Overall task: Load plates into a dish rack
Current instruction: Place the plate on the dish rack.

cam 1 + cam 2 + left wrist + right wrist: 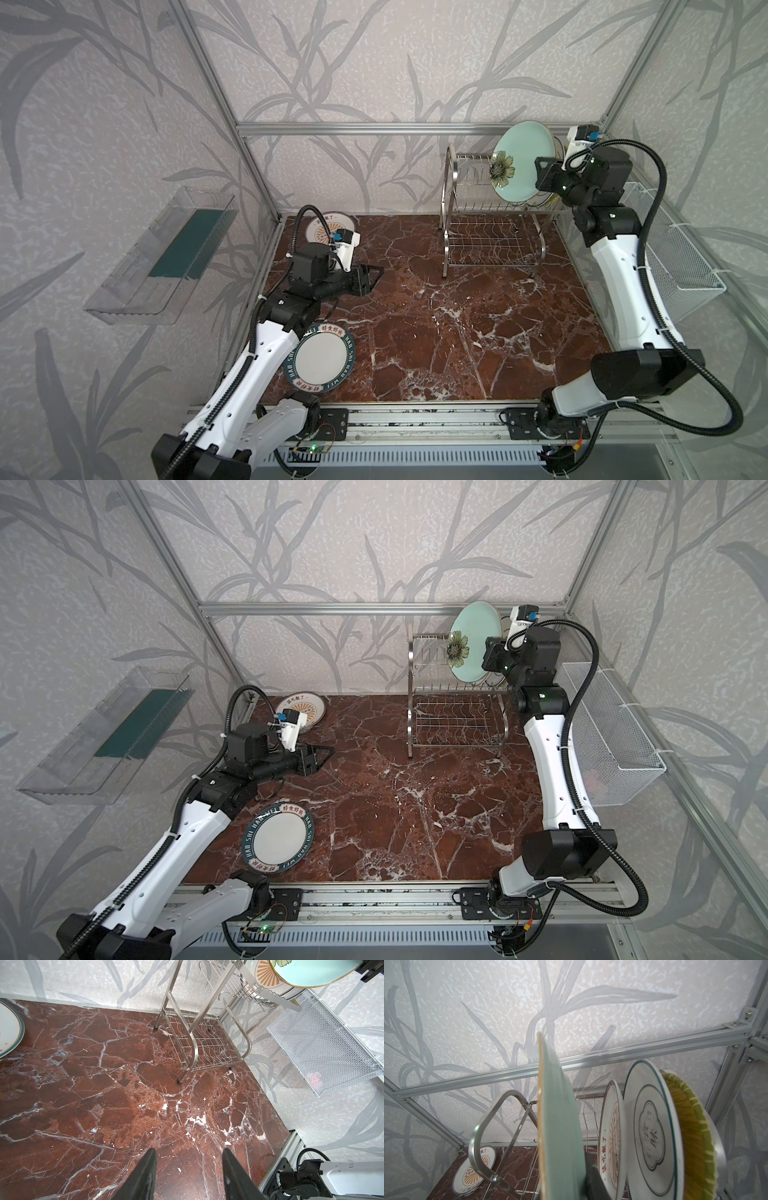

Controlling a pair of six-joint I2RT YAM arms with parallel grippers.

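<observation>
Gripping the green plate (pixel 519 166) by its rim, the right gripper (pixel 538 172) holds it upright at the rack (pixel 451 195) top tier, far right, in both top views. The left gripper (pixel 376 274) hovers at left between two flat plates (pixel 322 357). Left wrist: jaws half open, empty. Right wrist: three racked plates (pixel 652 1126) stand right of it.

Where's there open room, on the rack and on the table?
Free: on the dish rack, upper slots between its left arched frame and the held pale green plate, plus the whole lower tier; the middle of the table, between the teal-lettered plate and the rack. Crowded: the upper tier's right end, three plates packed.
</observation>
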